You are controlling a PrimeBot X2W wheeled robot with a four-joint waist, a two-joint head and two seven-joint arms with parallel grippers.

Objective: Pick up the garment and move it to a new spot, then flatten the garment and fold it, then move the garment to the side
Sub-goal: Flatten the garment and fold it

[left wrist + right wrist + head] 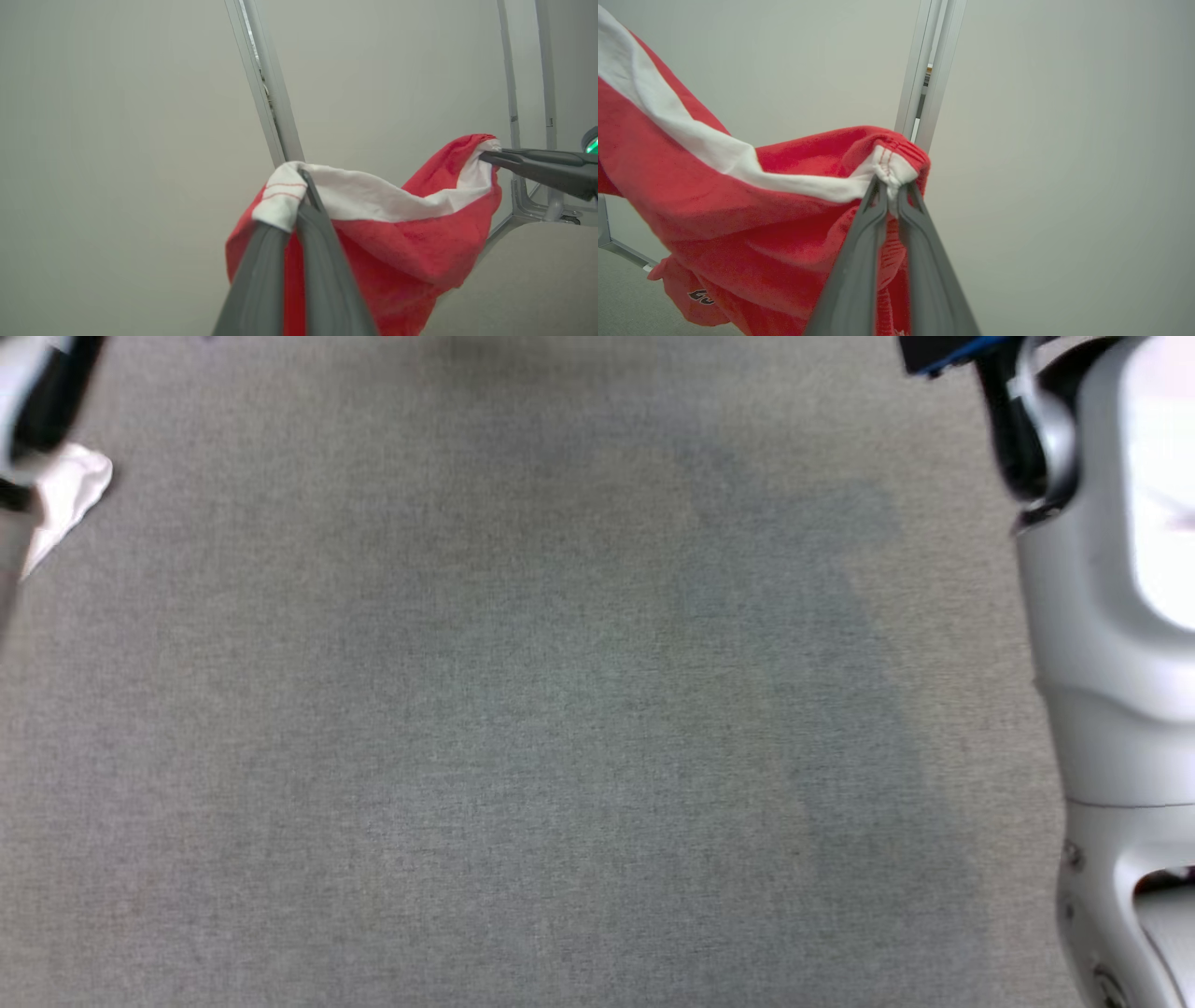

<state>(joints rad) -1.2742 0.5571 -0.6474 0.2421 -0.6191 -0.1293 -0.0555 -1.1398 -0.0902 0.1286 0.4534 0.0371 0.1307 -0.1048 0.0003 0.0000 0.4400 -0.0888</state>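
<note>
Garment (402,252): red with a white band, held up off the worktop (560,709) and slung slack between both grips. Its lowest folds hang by the worktop edge; contact cannot be confirmed.

Left fingers (306,205): closed tight on one end of the white band, at its red-stitched hem.

Right fingers (883,198): closed tight on the other end of the band, the hem bunched between the tips. Dark lettering shows on a low fold of the garment.

White cloth (70,495): at the worktop's far left corner, blurred.

Right arm (1111,663): along the right edge.

Background: plain wall (1064,140) and a metal post (931,70).
</note>
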